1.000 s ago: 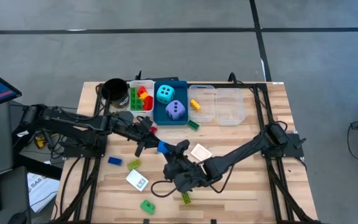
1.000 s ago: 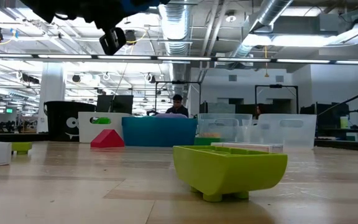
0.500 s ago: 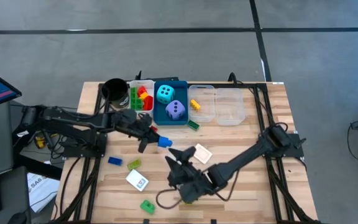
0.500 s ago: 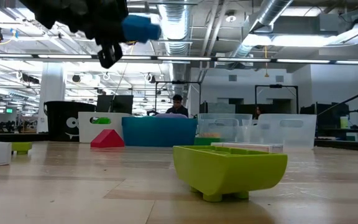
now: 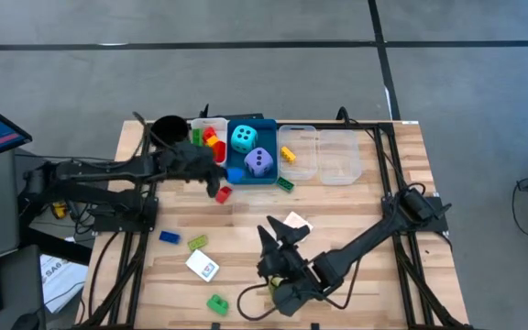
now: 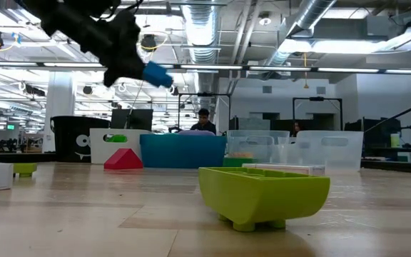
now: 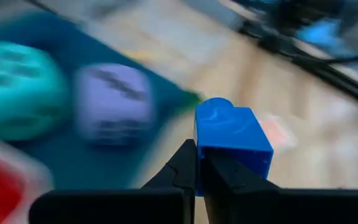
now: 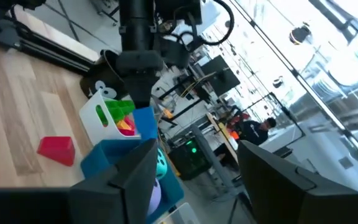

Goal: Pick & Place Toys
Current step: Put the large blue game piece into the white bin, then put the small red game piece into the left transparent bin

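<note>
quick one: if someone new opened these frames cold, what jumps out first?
Likely the blue brick pinched in the shut left hand, raised at the blue tray's front-left corner; that tray holds the cyan die and purple die. Next, the lime-green brick filling the low view's foreground. The right hand hovers open over the table's front middle, holding nothing.

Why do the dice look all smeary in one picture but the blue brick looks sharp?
In the left wrist view the cyan die and purple die are streaked by motion blur, while the blue brick, pinched in the left gripper, stays crisp. In the high view both dice look sharp.
</note>
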Robot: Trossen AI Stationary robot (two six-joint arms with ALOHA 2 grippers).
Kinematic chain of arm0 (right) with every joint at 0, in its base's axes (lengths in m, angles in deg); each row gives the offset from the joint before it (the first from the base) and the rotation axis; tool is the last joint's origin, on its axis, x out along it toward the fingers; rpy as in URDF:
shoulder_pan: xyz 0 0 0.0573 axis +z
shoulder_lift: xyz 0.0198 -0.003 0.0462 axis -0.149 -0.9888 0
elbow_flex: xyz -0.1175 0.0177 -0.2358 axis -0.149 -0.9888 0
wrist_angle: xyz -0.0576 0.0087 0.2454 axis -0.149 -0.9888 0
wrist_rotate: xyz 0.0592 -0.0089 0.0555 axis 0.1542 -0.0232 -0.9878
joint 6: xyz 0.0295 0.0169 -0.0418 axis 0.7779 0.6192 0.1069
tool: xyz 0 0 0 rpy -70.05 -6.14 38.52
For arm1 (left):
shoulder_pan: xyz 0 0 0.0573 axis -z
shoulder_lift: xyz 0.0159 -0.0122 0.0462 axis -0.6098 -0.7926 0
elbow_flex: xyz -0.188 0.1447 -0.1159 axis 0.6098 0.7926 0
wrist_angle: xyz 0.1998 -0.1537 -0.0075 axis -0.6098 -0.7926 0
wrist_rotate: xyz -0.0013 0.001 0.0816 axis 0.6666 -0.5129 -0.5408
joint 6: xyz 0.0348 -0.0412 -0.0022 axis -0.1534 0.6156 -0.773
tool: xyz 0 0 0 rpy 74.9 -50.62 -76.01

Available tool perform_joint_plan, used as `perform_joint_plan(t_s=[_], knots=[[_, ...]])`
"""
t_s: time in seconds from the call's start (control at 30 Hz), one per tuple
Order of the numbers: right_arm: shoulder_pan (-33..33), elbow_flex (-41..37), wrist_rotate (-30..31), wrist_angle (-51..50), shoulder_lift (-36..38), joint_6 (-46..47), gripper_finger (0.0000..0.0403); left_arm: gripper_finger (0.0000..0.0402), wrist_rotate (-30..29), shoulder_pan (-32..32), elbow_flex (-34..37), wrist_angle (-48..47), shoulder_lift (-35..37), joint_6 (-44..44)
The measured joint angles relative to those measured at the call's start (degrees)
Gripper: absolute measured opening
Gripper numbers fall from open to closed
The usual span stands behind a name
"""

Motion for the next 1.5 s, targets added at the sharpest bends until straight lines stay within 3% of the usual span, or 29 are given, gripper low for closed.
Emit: perform_joint_plan(t_s=[0.23, 0.3, 0.57, 0.87, 0.93, 1.03, 1.2, 1.27, 1.37, 1.5], knots=[[-1.4, 0.0, 0.0, -1.6, 0.3, 3.0, 0.0206, 0.0002, -23.5, -6.3, 0.0, -7.0, 5.2, -5.7], [-2.0, 0.0, 0.0, -2.2, 0.3, 3.7, 0.0203, 0.0002, -26.9, -7.7, 0.0, -8.4, 5.7, -6.8], [-3.8, 0.0, -0.1, -8.6, 0.3, 11.2, 0.0192, 0.0022, -27.4, -9.7, 0.0, -11.4, 5.6, -10.4], [-3.7, 0.0, -0.2, -11.8, 0.3, 14.8, 0.0189, 0.0091, -27.8, -9.7, 0.0, -13.1, 5.6, -11.3], [-3.7, 0.0, -0.2, -11.8, 0.3, 14.8, 0.0189, 0.0110, -26.4, -9.7, 0.0, -13.2, 5.6, -10.9], [-3.6, 0.0, -1.6, -11.9, 0.3, 14.8, 0.0189, 0.0137, -19.9, -9.6, 0.0, -13.2, 5.6, -11.0], [-3.3, 0.0, -8.7, -13.6, 0.3, 18.7, 0.0189, 0.0174, -0.7, -8.6, 0.0, -13.9, 5.6, -9.4], [-2.9, 0.0, -10.5, -16.8, 0.3, 22.0, 0.0189, 0.0185, 4.1, -7.0, 0.0, -14.8, 5.6, -7.0], [-3.0, 0.0, -14.6, -23.5, 0.3, 30.2, 0.0189, 0.0197, 4.7, -3.2, 0.0, -18.2, 5.6, -4.0], [-3.4, 0.0, -22.1, -33.7, 0.3, 42.8, 0.0189, 0.0206, 1.1, 2.8, 0.0, -23.6, 5.6, 0.6]])
